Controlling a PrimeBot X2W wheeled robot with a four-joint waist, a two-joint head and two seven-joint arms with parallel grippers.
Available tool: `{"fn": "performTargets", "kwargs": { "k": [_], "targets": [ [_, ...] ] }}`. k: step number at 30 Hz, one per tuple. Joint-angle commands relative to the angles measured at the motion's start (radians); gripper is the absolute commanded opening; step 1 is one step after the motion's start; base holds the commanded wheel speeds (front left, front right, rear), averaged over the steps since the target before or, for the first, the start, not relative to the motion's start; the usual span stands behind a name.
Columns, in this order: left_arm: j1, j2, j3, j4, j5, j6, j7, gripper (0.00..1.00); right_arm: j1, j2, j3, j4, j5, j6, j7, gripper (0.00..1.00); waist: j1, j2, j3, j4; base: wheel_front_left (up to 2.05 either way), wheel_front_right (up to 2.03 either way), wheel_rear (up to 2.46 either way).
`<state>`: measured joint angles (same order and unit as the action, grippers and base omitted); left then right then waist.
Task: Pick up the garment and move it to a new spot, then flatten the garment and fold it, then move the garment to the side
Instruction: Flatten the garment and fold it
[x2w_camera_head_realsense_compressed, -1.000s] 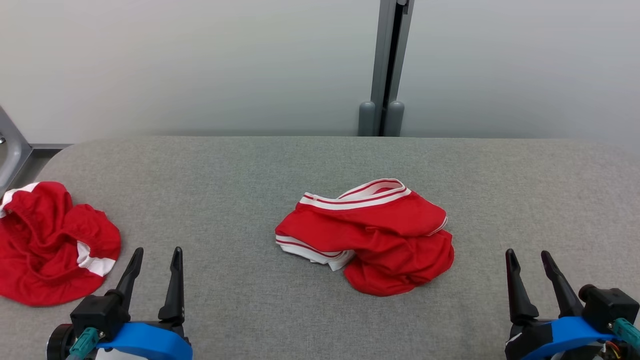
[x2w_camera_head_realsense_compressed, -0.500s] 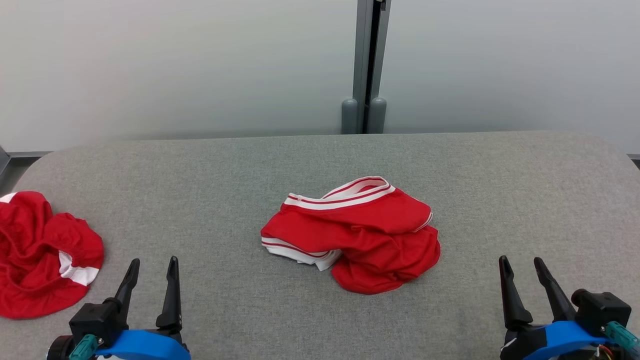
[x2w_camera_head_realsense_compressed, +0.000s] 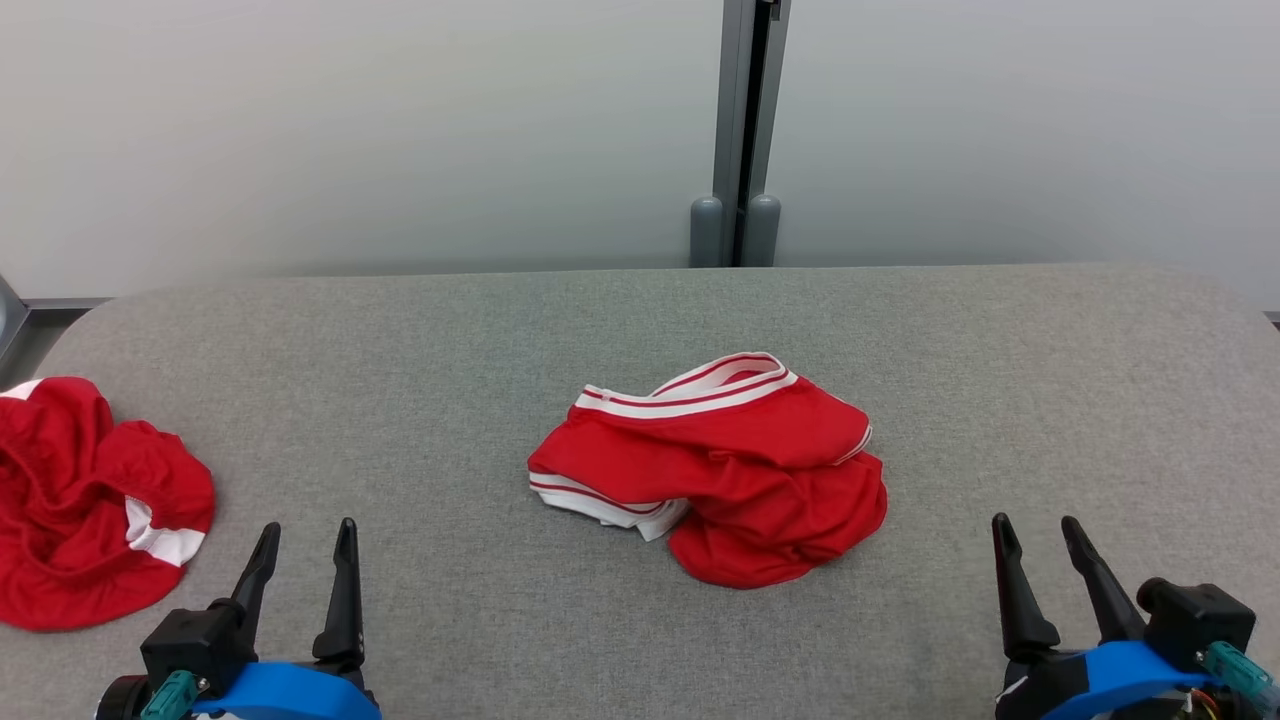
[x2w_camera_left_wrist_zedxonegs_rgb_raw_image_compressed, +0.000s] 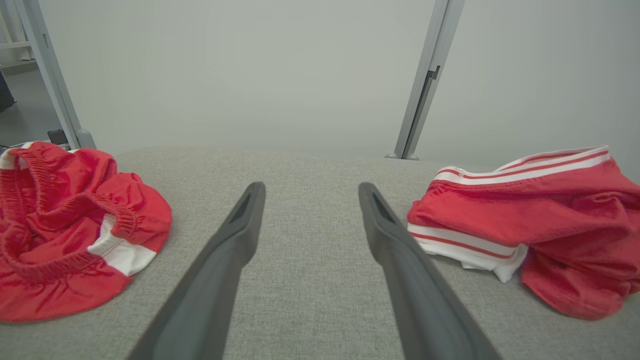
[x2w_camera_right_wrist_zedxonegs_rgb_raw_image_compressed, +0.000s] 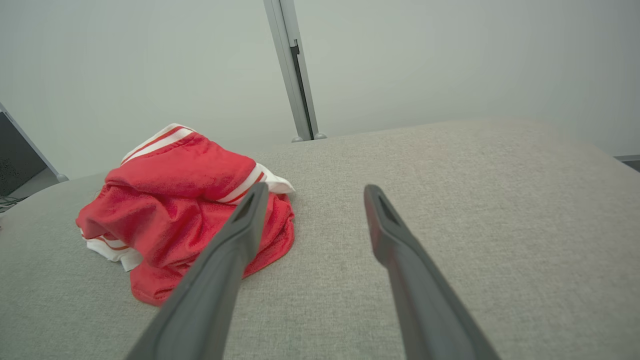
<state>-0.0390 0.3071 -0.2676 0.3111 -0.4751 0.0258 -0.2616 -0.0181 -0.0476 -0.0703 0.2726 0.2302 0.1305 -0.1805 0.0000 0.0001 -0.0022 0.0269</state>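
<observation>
**Garment (x2w_camera_head_realsense_compressed: 720, 470) bunched at mid-table, both grippers spread and empty**

The left gripper (x2w_camera_head_realsense_compressed: 310, 526) sits at the near edge of the table, its two dark fingers splayed apart with nothing between them, the tips pointing away from the robot. The right gripper (x2w_camera_head_realsense_compressed: 1034, 521) mirrors it at the near right, fingers likewise parted and holding nothing. Neither one touches cloth.

Between the two, further out and well apart from both, the garment lies in a crumpled heap near the middle of the grey fabric-covered table (x2w_camera_head_realsense_compressed: 500, 320). It is red, with a white band striped in red running along its far top edge and more white trim poking out at its near left side. In the left wrist view it lies to the right of that gripper's fingers; in the right wrist view it lies to the left, partly behind one finger.

A second red cloth (x2w_camera_head_realsense_compressed: 90, 500) with a white patch lies rumpled at the table's left edge, near the left gripper. Beyond the table stands a pale wall with a grey upright post (x2w_camera_head_realsense_compressed: 745, 120).
</observation>
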Motion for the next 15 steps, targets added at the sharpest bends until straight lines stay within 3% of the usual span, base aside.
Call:
{"fn": "performTargets", "kwargs": {
  "k": [1,6,9,15],
  "targets": [
    [-0.008,-0.003,0.002,-0.002,0.002,0.000,-0.005,1.00,-0.019,-0.005,0.011,-0.003,0.006,0.000,0.010,1.00,0.0000,-0.0001,0.001,0.003,0.00,0.00,0.00],
    [-0.017,-0.009,0.001,-0.015,0.007,0.004,-0.005,1.00,-0.083,-0.005,0.053,-0.023,0.006,0.000,0.067,1.00,0.0000,-0.0001,0.014,0.010,0.00,0.00,0.00],
    [-0.031,-0.014,-0.001,-0.031,0.013,0.006,-0.005,1.00,-0.210,-0.005,0.122,-0.028,-0.022,0.000,0.249,1.00,0.0000,-0.0001,0.032,0.020,0.00,0.00,0.00],
    [-0.051,-0.017,-0.008,-0.048,0.026,0.000,-0.005,1.00,-0.387,-0.006,0.173,-0.002,-0.048,0.000,0.479,1.00,0.0000,-0.0001,0.061,0.044,0.00,0.00,0.00]
  ]
}}
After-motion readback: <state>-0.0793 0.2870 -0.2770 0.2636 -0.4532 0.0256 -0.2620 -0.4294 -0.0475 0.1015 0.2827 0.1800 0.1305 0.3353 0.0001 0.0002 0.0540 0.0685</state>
